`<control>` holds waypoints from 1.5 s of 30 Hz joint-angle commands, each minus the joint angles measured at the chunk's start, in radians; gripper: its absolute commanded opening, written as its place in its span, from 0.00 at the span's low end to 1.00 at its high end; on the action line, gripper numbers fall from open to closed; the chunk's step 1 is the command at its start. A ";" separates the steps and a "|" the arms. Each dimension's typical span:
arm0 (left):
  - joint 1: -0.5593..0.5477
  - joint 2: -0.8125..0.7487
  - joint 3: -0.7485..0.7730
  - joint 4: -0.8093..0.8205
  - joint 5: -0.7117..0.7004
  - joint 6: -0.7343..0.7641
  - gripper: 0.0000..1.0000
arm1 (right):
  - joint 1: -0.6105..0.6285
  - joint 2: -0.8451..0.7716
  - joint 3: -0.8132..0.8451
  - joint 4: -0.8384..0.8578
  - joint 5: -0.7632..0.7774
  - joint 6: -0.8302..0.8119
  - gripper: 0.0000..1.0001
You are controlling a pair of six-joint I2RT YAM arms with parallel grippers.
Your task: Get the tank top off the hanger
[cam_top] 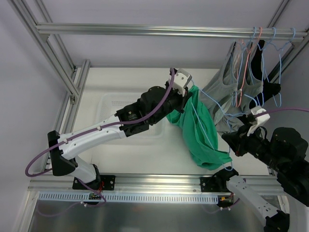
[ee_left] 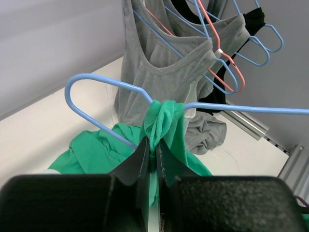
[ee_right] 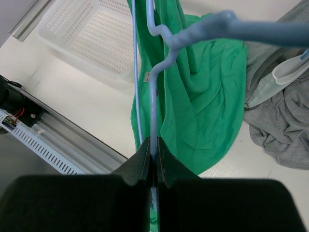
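Place: a robotics lab test cell, not a home or a shop.
Frame: bare aluminium extrusion beams (cam_top: 164, 30) box in the cell, with the crossbar at 12 o'clock and posts at 9 o'clock.
Tabletop: a plain white tabletop (cam_top: 125, 82) set against a blank pale wall (cam_top: 24, 58).
Robots: a left arm (cam_top: 96, 133) and a right arm (cam_top: 270, 150) are bolted to a metal rail (cam_top: 159, 182) at 6 o'clock. They end in the black left claw (ee_left: 154, 152) and right claw (ee_right: 153, 150).
Wiring: a purple cable (cam_top: 43, 164) loops loose at 8 o'clock, and a slotted cable duct (cam_top: 145, 197) runs along 6 o'clock.
Props: wire hangers (cam_top: 277, 46) hook onto the frame at 1 o'clock. A white perforated basket (cam_top: 111, 104) sits near the centre.
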 commanded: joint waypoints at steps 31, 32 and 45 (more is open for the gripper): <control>0.184 -0.100 0.001 -0.056 0.366 -0.221 0.00 | 0.005 -0.242 -0.119 0.196 0.074 -0.126 0.00; 0.174 -0.107 -0.059 0.039 0.526 -0.217 0.00 | 0.005 -0.267 -0.142 0.247 0.159 -0.105 0.00; -0.039 -0.062 -0.444 0.614 0.902 -0.347 0.00 | 0.004 -0.548 -0.671 1.257 0.377 0.020 0.00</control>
